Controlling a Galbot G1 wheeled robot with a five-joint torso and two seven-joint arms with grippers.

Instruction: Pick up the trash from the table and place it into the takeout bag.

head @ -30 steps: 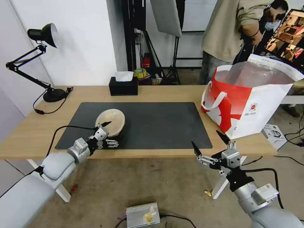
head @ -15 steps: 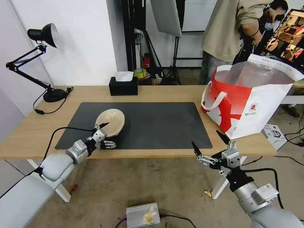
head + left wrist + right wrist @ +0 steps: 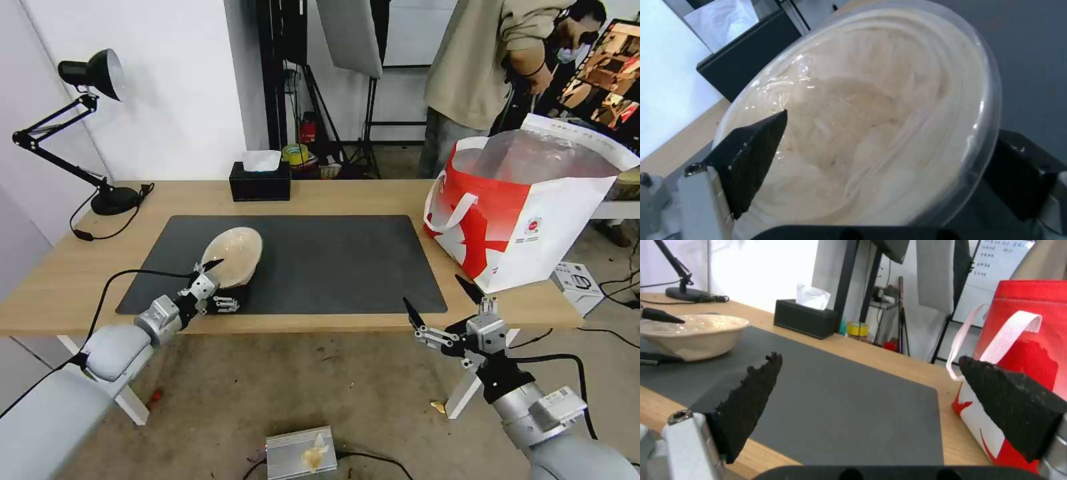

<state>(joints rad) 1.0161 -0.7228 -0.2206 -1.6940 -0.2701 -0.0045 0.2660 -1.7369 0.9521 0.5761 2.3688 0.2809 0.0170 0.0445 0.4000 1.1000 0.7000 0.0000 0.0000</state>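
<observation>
A beige shallow bowl (image 3: 233, 257) sits on the dark grey mat (image 3: 333, 263), at the mat's near-left part, well apart from the takeout bag (image 3: 527, 213). The bowl sits level, its open face turned up. It has a glossy, creamy inside with no visible scraps.

The left end effector (image 3: 215, 285) is at the bowl's near edge. In the left wrist view, 1 black fingertip (image 3: 753, 156) lies over the inside of the bowl and the other sits outside beneath its rim, so the fingers straddle the wall without pinching it.

The right end effector (image 3: 443, 303) hangs in front of the counter's near edge, closer to the bag than to the bowl. Its 2 black fingers are spread wide and hold nothing.

The red-and-white bag stands upright at the right end of the counter (image 3: 333, 193), mouth open, silver lining showing. Its contents cannot be seen.

A black tissue box (image 3: 260, 180) rests behind the mat, and a black desk lamp (image 3: 87, 120) stands far from the bag at the counter's left end.

As a judgement: this bowl is the only trash visible on the counter, so the task looks near its end. What remains is lifting the bowl, carrying it across to the bag, and dropping it in.
</observation>
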